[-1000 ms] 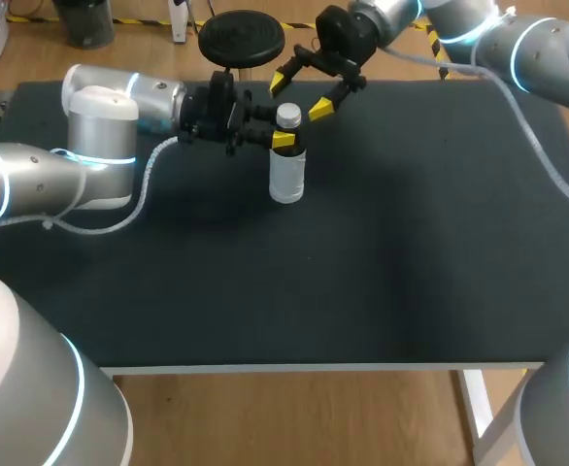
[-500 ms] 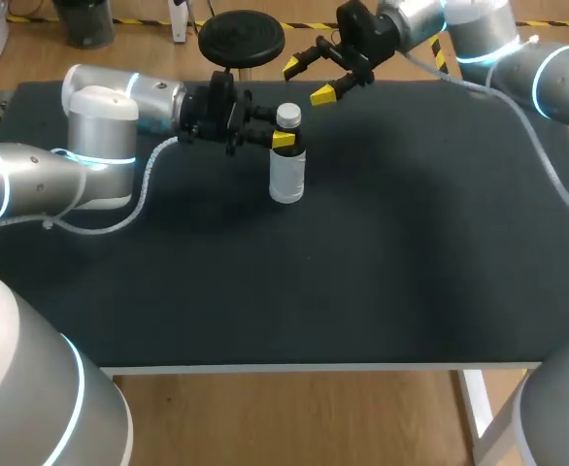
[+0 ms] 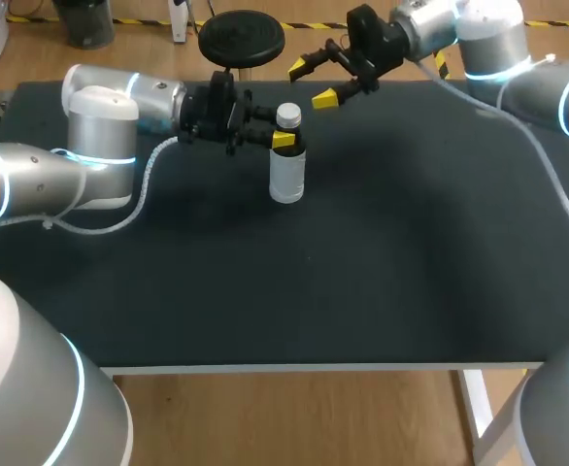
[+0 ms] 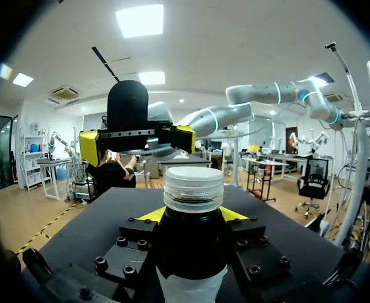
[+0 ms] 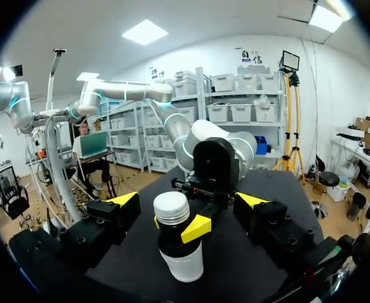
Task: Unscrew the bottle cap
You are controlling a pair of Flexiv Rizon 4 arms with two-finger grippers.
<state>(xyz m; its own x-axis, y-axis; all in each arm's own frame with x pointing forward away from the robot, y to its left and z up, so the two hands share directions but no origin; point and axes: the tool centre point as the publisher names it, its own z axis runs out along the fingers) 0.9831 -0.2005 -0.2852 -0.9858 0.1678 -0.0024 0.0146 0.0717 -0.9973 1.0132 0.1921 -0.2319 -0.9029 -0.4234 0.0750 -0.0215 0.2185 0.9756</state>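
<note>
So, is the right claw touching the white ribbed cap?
No, the right claw hangs open, apart from the white ribbed cap.

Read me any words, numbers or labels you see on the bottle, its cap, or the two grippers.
No text can be read on any of them.
The bottle: its white lower part shows no print.
The cap: plain white, unmarked.
The left gripper, shut on the bottle, and the open right gripper: no markings visible.

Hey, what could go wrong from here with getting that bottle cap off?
1. The right gripper hangs open, apart from the white cap; a misaligned approach could knock the bottle.
2. The left gripper clamps only the neck, so the bottle might spin when the cap is twisted.
</note>
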